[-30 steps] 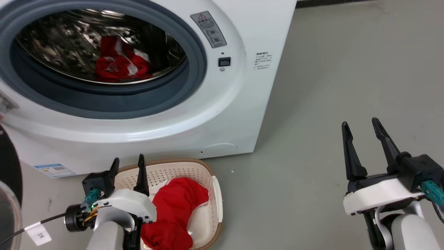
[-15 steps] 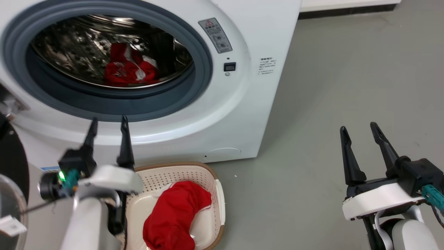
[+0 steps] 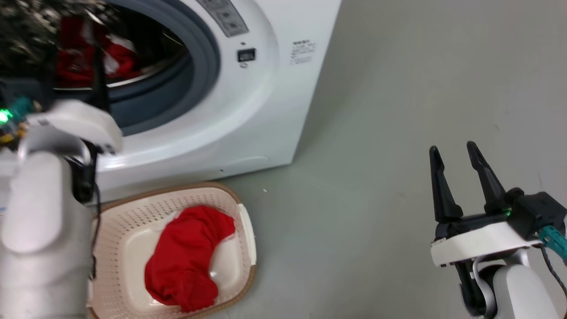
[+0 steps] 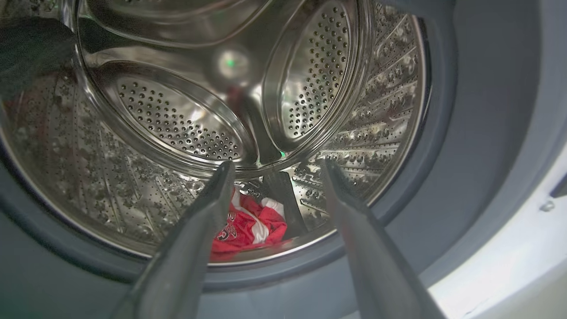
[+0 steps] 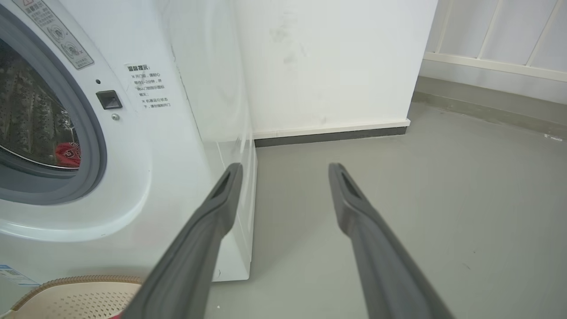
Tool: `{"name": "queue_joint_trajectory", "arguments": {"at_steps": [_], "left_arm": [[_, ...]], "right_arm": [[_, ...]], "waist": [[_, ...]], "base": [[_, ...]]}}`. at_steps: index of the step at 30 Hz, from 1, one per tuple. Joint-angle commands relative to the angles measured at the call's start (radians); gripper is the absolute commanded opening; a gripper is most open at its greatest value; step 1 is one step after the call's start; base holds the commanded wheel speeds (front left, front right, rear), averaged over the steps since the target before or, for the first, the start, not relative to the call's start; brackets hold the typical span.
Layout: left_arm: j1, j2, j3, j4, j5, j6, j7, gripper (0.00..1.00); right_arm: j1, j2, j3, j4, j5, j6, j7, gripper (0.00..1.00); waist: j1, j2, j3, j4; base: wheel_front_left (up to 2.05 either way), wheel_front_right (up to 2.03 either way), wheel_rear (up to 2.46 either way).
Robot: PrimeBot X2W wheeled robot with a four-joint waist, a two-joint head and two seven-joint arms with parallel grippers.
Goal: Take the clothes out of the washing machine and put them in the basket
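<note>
The white washing machine (image 3: 248, 115) stands at the upper left with its drum open. A red garment with a white band (image 4: 252, 226) lies at the bottom of the steel drum (image 4: 177, 128), beyond my left gripper (image 4: 278, 163). That gripper is open and empty, raised in front of the grey rubber ring (image 4: 465, 133). In the head view the left gripper (image 3: 73, 44) is blurred before the opening. The plain red garment (image 3: 186, 257) lies in the cream basket (image 3: 133, 217) on the floor below. My right gripper (image 3: 451, 147) is open and empty over the floor at the right.
Grey floor (image 3: 376, 133) stretches to the right of the machine. A white wall (image 5: 332, 66) with a dark skirting strip stands behind it. The basket's brown rim (image 5: 79, 288) sits close against the machine's front.
My left arm has risen from beside the basket up to the drum opening, gripper still open. The head camera has shifted. The right gripper has hardly moved.
</note>
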State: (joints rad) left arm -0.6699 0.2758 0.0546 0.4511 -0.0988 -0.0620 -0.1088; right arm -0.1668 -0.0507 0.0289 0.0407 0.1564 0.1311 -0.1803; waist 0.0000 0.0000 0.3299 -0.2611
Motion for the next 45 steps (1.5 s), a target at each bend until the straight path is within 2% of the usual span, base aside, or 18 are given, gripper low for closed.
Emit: {"name": "queue_joint_trajectory", "arguments": {"at_steps": [1, 10, 20, 30, 37, 45], "left_arm": [[-0.039, 0.020, 0.004, 0.016, 0.006, -0.003, 0.012, 1.00], [-0.252, 0.158, -0.010, 0.123, 0.039, -0.021, 0.141, 1.00], [-0.463, 0.336, -0.066, 0.183, 0.092, -0.052, 0.366, 1.00], [-0.611, 0.444, -0.144, 0.194, 0.076, -0.067, 0.648, 1.00], [-0.651, 0.506, -0.196, 0.165, 0.051, -0.069, 0.842, 1.00], [-0.653, 0.547, -0.224, 0.160, 0.011, -0.069, 0.950, 1.00]], "right_arm": [[-0.022, 0.001, 0.008, 0.010, 0.013, -0.001, -0.011, 1.00], [-0.100, 0.001, 0.037, 0.081, 0.073, -0.001, -0.068, 1.00], [-0.160, 0.001, 0.087, 0.125, 0.148, -0.001, -0.085, 1.00], [-0.177, 0.001, 0.113, 0.113, 0.187, -0.001, -0.084, 1.00], [-0.186, 0.001, 0.129, 0.113, 0.204, -0.001, -0.084, 1.00], [-0.195, 0.001, 0.136, 0.104, 0.213, -0.001, -0.084, 1.00]], "waist": [[0.0000, 0.0000, 0.059, -0.050], [0.0000, 0.0000, 0.201, -0.138], [0.0000, 0.0000, 0.320, -0.226], [0.0000, 0.0000, 0.398, -0.274], [0.0000, 0.0000, 0.440, -0.295], [0.0000, 0.0000, 0.470, -0.297]], "base": [[0.00, 0.00, 0.00], [0.00, 0.00, 0.00], [0.00, 0.00, 0.00], [0.00, 0.00, 0.00], [0.00, 0.00, 0.00], [0.00, 0.00, 0.00]]}}
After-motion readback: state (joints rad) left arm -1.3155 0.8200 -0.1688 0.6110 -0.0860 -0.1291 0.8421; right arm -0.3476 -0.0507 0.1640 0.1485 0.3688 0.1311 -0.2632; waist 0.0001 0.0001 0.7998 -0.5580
